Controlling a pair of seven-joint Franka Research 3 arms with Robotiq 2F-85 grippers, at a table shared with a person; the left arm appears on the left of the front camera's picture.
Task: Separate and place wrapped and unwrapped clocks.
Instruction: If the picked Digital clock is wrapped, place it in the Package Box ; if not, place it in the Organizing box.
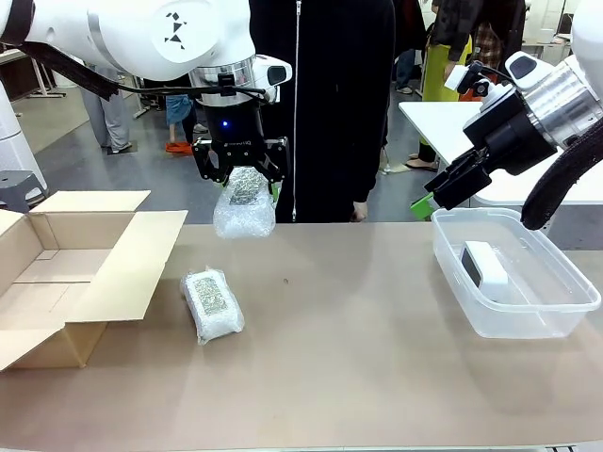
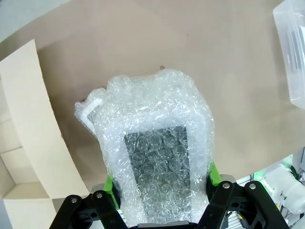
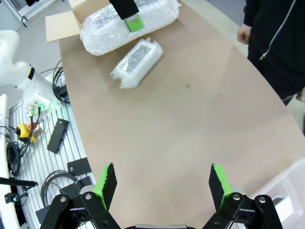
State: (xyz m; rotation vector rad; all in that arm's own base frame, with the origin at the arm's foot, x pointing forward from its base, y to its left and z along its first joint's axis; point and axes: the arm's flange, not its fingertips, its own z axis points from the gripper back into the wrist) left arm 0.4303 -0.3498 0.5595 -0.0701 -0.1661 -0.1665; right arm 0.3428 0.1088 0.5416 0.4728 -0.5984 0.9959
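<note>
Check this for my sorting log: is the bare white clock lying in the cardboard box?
No, the bare white clock lies inside the clear plastic tub.

Brown table (image 1: 358,348) — three things on it
A bubble-wrapped clock (image 1: 213,304) lies flat; left of it, near, an open cardboard box (image 1: 57,282); well right of it a clear plastic tub (image 1: 528,315).

Cardboard box (image 1: 132,254) (flaps open) left — clear tub (image 1: 532,320) right
</note>
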